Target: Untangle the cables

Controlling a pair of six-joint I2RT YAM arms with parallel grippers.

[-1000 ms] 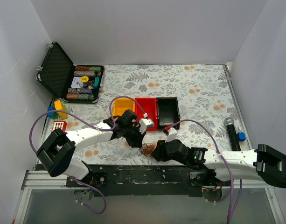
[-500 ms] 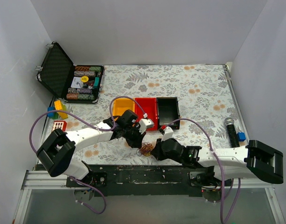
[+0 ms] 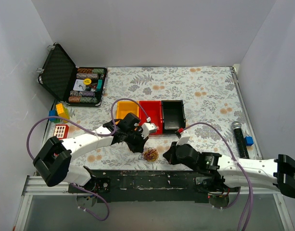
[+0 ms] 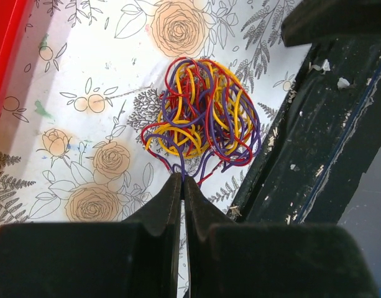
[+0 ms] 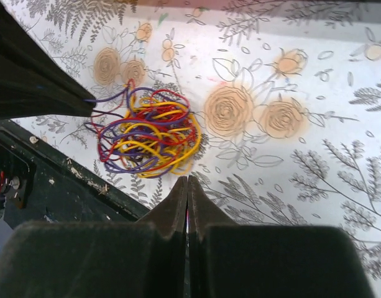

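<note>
The cables (image 3: 150,154) form one small tangle of yellow, red and purple wires on the flowered cloth near the table's front edge. In the left wrist view the cables (image 4: 202,115) lie just beyond my left gripper (image 4: 181,178), which is shut on a purple strand leading out of the ball. From above, my left gripper (image 3: 141,148) sits at the tangle's upper left. My right gripper (image 3: 165,157) is shut a little to the right of the tangle. In the right wrist view its tips (image 5: 188,179) stand just short of the cables (image 5: 146,133), with no strand seen reaching them.
Yellow (image 3: 127,109), red (image 3: 150,115) and black (image 3: 173,114) bins stand behind the arms. An open chip case (image 3: 72,79) is at the far left, and toy blocks (image 3: 60,111) lie below it. A black microphone (image 3: 238,134) lies at the right. The black base rail (image 3: 152,178) borders the tangle.
My right gripper has gone from open to shut and drawn back to the right, away from the tangle. The left gripper stays shut at the tangle's upper left.
</note>
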